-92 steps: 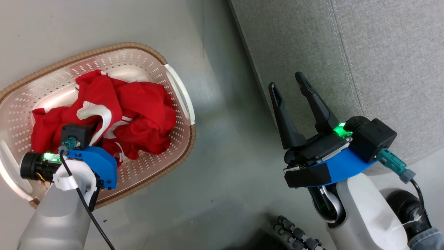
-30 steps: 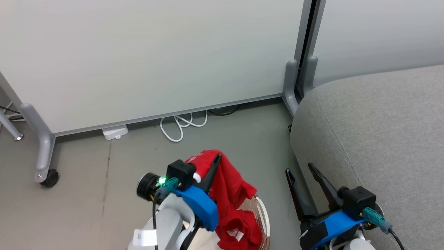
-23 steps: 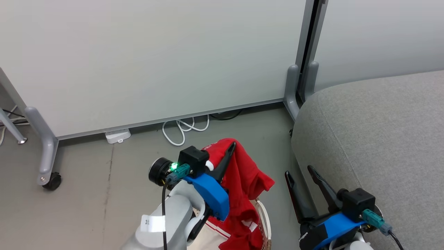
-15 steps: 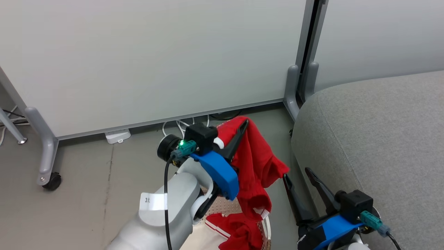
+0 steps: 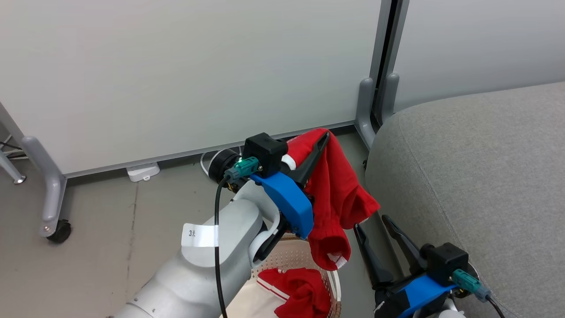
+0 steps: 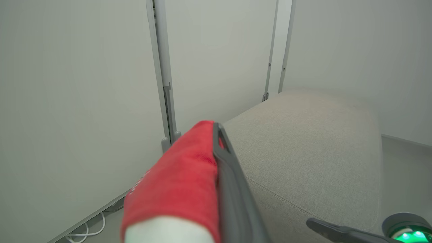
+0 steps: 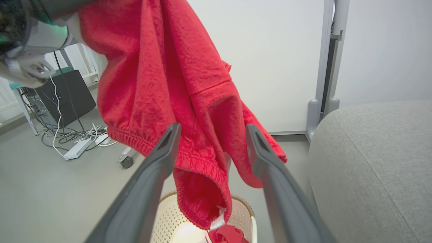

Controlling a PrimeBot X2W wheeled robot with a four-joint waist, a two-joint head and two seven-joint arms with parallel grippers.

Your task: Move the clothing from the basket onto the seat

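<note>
two red garments, soft fleecy knit. held garment (image 5: 335, 190) hangs at centre frame, top pinched by left gripper (image 5: 324, 137), fingers pressed together; elastic cuff lowest, over basket (image 5: 291, 258). second garment (image 5: 300, 291) crumpled inside, bottom centre. basket cream, perforated. right gripper (image 5: 371, 223) spread, lower right, between basket and seat (image 5: 476, 168). seat grey woven, rounded edge just right of held garment. smooth open floor (image 5: 88, 265) at left.

Bright, even indoor light, soft shadows; nearby red clothing (image 6: 175, 189) blurs in the left wrist view.
</note>
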